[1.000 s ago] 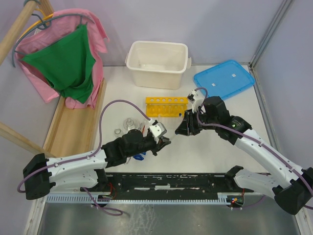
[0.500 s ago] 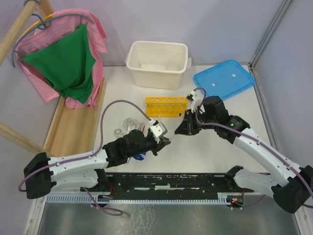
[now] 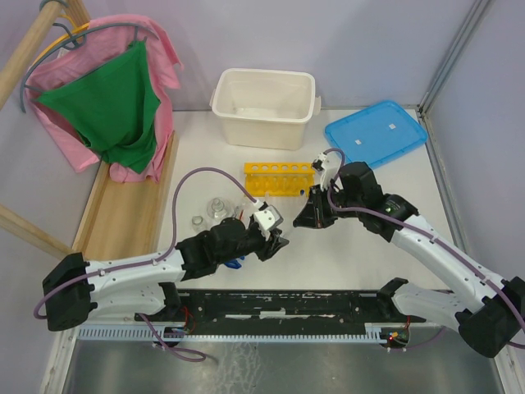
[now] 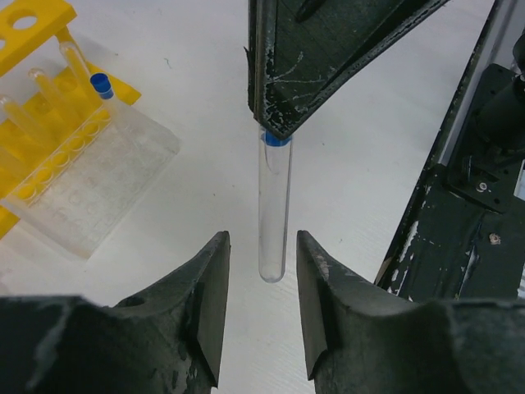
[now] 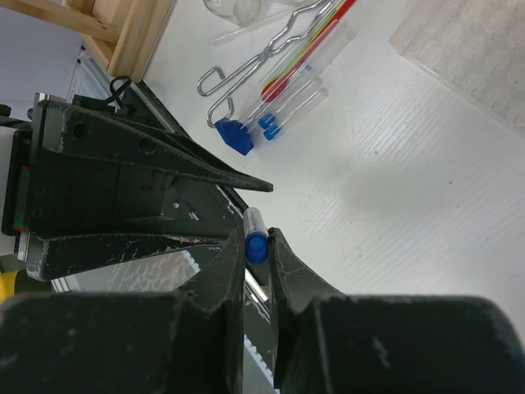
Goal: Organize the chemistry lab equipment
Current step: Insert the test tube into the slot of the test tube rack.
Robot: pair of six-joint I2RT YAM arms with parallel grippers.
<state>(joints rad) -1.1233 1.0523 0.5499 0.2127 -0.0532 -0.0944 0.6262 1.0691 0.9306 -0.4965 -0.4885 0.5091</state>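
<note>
My right gripper [image 3: 301, 220] is shut on the blue cap of a clear tube [image 4: 273, 205], which hangs tip-down above the table. The cap shows between its pads in the right wrist view [image 5: 256, 245]. My left gripper [image 4: 262, 254] is open, with the tube's rounded tip just between its fingertips and not touching them; from above it sits left of the right one [image 3: 280, 241]. The yellow test-tube rack [image 3: 280, 179] stands behind them with one capped tube [image 4: 100, 82] in the clear rack in front of it. Metal tongs [image 5: 254, 61], a thin red rod [image 5: 316, 41] and two capped tubes [image 5: 291, 111] lie together. Two small flasks [image 3: 215, 208] stand left.
A large white tub [image 3: 264, 107] stands at the back centre, and a flat blue lid [image 3: 376, 133] at the back right. Pink and green cloths [image 3: 115, 107] hang over a wooden frame [image 3: 123, 209] at the left. A black rail [image 3: 287, 304] runs along the near edge.
My left gripper has crept slightly right toward the held tube. The right gripper has closed on the tube.
</note>
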